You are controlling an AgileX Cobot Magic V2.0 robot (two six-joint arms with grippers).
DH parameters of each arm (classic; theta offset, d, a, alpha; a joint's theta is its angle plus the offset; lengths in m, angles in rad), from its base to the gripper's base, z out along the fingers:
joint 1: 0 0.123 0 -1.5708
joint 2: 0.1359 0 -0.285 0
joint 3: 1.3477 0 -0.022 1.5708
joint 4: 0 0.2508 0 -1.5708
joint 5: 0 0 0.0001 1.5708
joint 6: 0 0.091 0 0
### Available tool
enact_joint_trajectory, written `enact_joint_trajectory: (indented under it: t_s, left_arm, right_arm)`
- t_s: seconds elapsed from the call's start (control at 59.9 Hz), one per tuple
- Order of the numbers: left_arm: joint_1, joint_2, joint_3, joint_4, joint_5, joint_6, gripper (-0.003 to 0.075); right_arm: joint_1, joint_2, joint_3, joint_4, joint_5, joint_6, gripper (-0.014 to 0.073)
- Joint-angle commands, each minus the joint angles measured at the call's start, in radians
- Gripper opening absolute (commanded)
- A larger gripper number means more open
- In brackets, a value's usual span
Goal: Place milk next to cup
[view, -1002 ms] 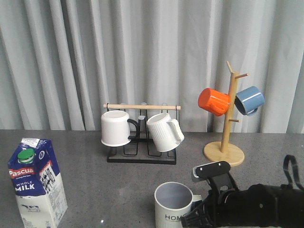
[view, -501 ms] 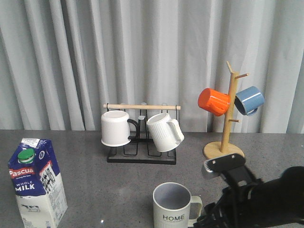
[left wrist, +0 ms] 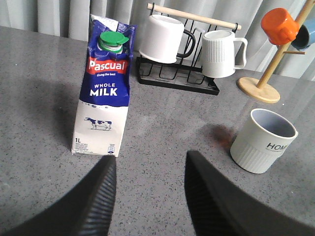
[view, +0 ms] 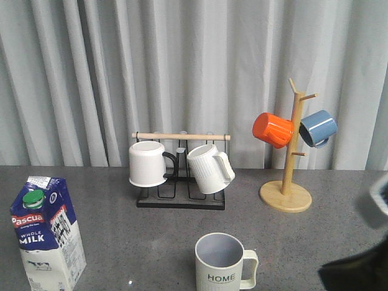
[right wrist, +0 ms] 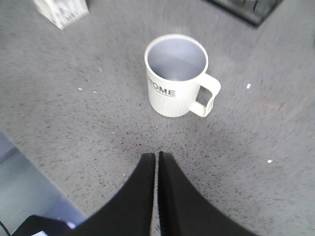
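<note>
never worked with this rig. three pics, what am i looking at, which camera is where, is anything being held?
It is a two-armed robot at a grey table. The wide picture looks forward from the robot; the other two come from cameras on each wrist, so the dark shapes at their bottom edges are the gripper fingers.

On the table: a milk carton at the left, a cream HOME mug near the middle, a black rack with two white mugs, and a wooden mug tree with an orange and a blue mug.

The left gripper is open, facing the carton and apart from it. The right gripper is shut on nothing, clear of the mug; in the wide view only a dark bit of that arm shows at the lower right. Nothing is held.
</note>
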Motion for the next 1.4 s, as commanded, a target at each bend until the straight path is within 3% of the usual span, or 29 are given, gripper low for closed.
enact_joint_trajectory:
  t_s: [0.0,0.134,0.367,0.618,0.751,0.968,1.235,1.386]
  left_arm:
    - [-0.003,0.015,-0.031,-0.02,-0.05,-0.002,0.0328]
    - [-0.003,0.015,-0.031,-0.02,-0.02,-0.002,0.0328]
    - [-0.003,0.015,-0.031,-0.021,-0.008,-0.004,0.0328]
    - [-0.003,0.06,-0.077,-0.043,0.112,-0.01,0.0386]
    - [-0.003,0.152,-0.197,-0.027,0.193,0.001,0.0477]
    - [-0.003,0.347,-0.484,0.123,0.294,0.001,0.0593]
    - [-0.003,0.619,-0.855,0.215,0.498,0.011,0.0596]
    - [-0.003,0.76,-1.027,0.216,0.526,0.023,0.0594]
  right_arm:
    - [0.0,-0.093,-0.027,0.007,-0.03,-0.02,-0.0007]
    - [0.0,-0.241,0.056,0.007,-0.119,-0.02,-0.0005]
    - [-0.001,-0.476,0.465,-0.014,-0.391,-0.019,-0.0005]
    - [-0.001,-0.555,0.624,-0.025,-0.385,-0.014,-0.0005]
    - [-0.001,-0.555,0.624,-0.055,-0.385,-0.014,-0.0005]
    - [-0.001,-0.555,0.624,-0.098,-0.354,-0.014,-0.0005]
    - [-0.001,-0.555,0.624,-0.098,-0.347,0.003,-0.0005]
    - [-0.001,-0.555,0.624,-0.098,-0.342,0.027,-0.0005]
